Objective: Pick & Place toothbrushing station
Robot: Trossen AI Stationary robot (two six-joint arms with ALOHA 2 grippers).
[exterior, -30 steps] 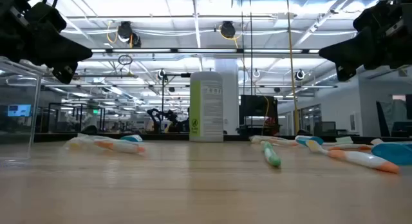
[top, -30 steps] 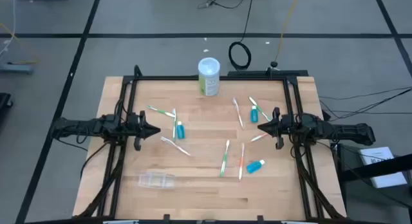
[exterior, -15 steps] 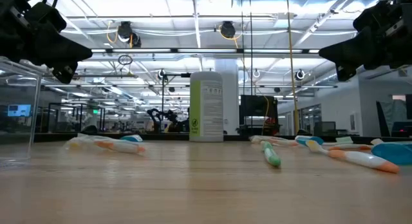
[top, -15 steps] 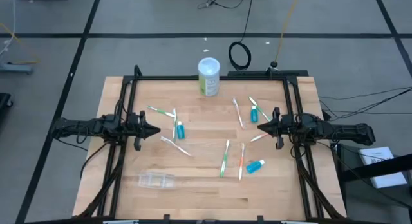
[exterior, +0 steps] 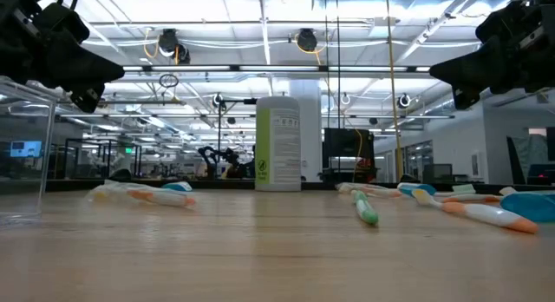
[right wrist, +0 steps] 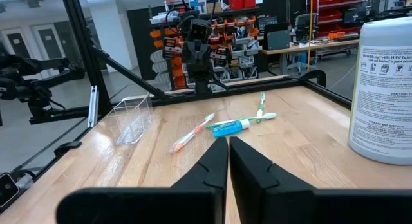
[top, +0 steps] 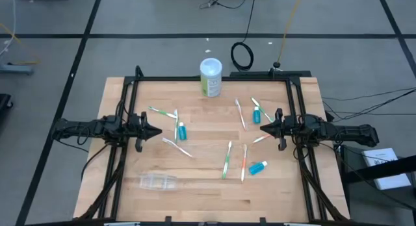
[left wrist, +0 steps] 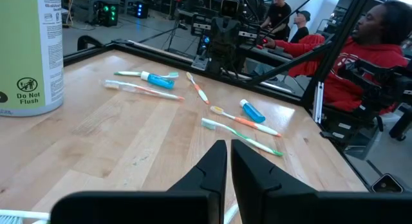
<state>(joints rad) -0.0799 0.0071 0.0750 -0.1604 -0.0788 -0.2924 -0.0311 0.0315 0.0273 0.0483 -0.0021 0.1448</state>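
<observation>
Thin white, green and orange toothbrushes and teal tubes lie flat on the wooden table in two groups. One group is by my left gripper: two green-white brushes, an orange brush and a tube [top: 182, 130]. The other is by my right gripper: two green brushes [top: 227, 159], three orange brushes [top: 244, 162] and two tubes [top: 258, 167]. The clear cup [top: 158, 181] lies on its side near the front left. My left gripper [top: 159, 130] and right gripper [top: 262, 128] hover level above the table, facing each other, both shut and holding nothing.
A tall white-and-green canister [top: 210, 76] stands upright at the table's far edge. A black frame [top: 214, 79] runs along the far edge and both sides. People sit at benches beyond the table's right side [left wrist: 380, 50]. Bare wood lies between the two groups of things.
</observation>
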